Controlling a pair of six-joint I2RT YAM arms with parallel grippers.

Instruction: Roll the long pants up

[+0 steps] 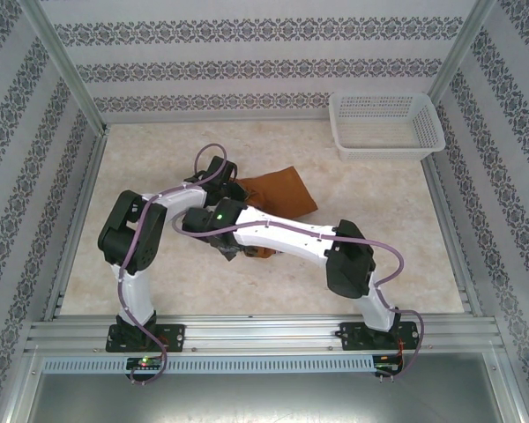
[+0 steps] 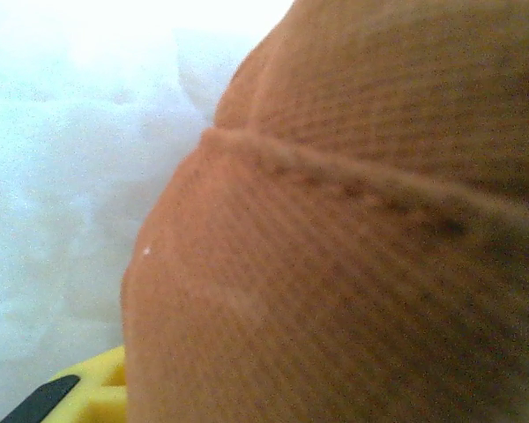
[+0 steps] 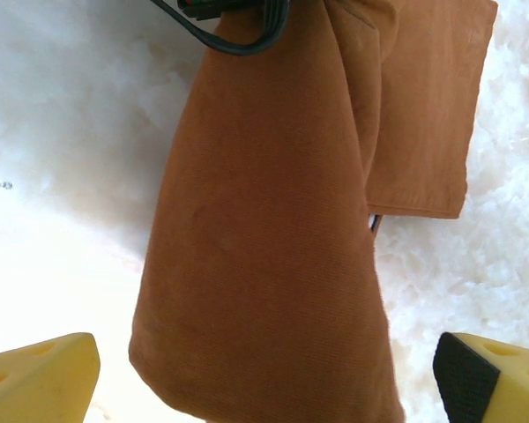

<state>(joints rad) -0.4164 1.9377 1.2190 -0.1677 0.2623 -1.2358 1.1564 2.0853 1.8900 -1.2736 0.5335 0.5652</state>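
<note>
Marbled tabletop (image 1: 379,203), one long pants (image 1: 278,196), two tools: left tool (image 1: 222,179) tight on them, right tool (image 3: 264,379) wide.

The long pants (image 3: 264,247) are matt, finely ribbed cloth; the basket (image 1: 388,146) is plastic lattice; the table (image 1: 145,150) looks smooth.

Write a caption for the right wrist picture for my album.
The right gripper, open wide, straddles the rust-brown long pants over a pale table.
</note>
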